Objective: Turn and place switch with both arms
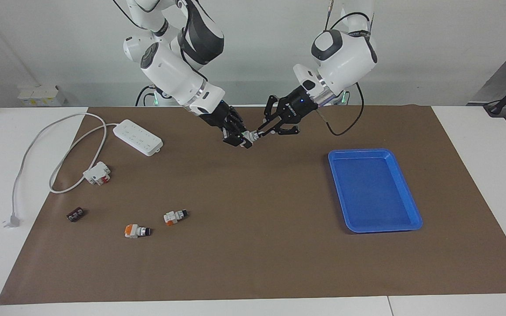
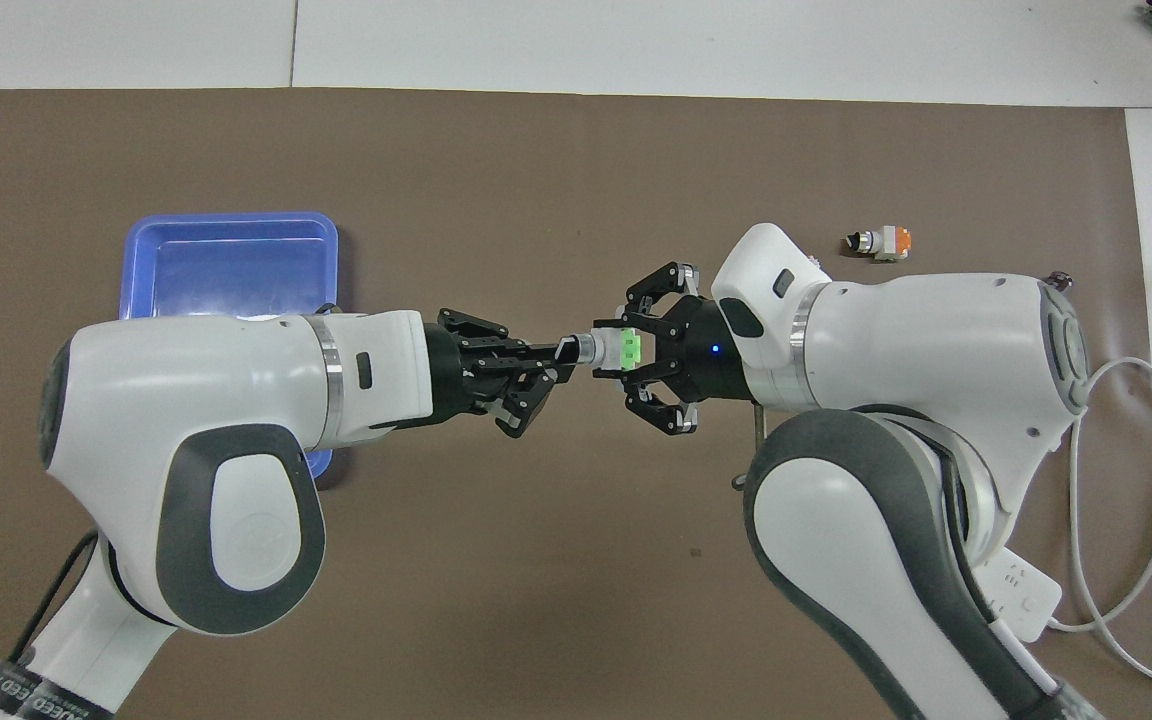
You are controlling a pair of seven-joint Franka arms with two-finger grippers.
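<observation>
The switch (image 1: 251,136) is held in the air between both grippers, over the brown mat near the robots' end of the table. In the overhead view its bright green patch (image 2: 631,349) faces up, with the silver collar and black knob end pointing toward the left gripper. My right gripper (image 1: 236,135) is shut on the switch's white body, also shown in the overhead view (image 2: 628,351). My left gripper (image 1: 262,130) is closing on the knob end, as the overhead view (image 2: 564,352) shows.
A blue tray (image 1: 360,152) lies toward the left arm's end, partly hidden under the left arm in the overhead view (image 2: 231,216). Two orange switches (image 1: 137,231) (image 1: 175,217), a white-and-red block (image 1: 97,173), a small dark block (image 1: 75,214) and a power strip (image 1: 138,137) lie toward the right arm's end.
</observation>
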